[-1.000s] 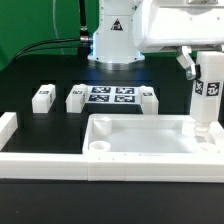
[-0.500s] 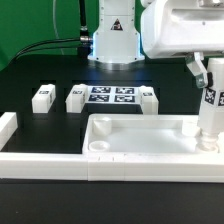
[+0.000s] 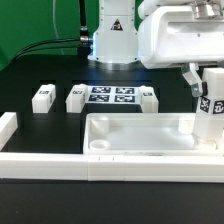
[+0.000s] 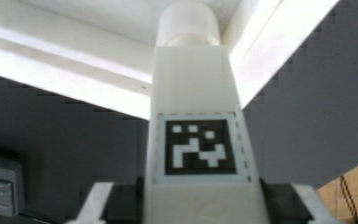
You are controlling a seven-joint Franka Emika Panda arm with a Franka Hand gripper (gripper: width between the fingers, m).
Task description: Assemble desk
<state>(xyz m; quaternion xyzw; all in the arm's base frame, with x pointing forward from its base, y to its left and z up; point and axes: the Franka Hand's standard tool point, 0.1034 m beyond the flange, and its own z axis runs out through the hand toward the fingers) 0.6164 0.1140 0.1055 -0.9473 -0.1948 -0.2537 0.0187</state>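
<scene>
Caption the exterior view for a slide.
The end effector holds a tagged leg upright at the tabletop's corner on the exterior view's right; three loose legs lie beside the marker board.

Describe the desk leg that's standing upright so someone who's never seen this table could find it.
Find the white tray-like tabletop at the front of the scene. At its end on the exterior view's right, one leg stands upright, clamped in the tool. The other legs lie flat by the marker board further back.

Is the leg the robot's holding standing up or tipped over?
Upright: the leg stands vertical over the tabletop corner, held by the gripper.
</scene>
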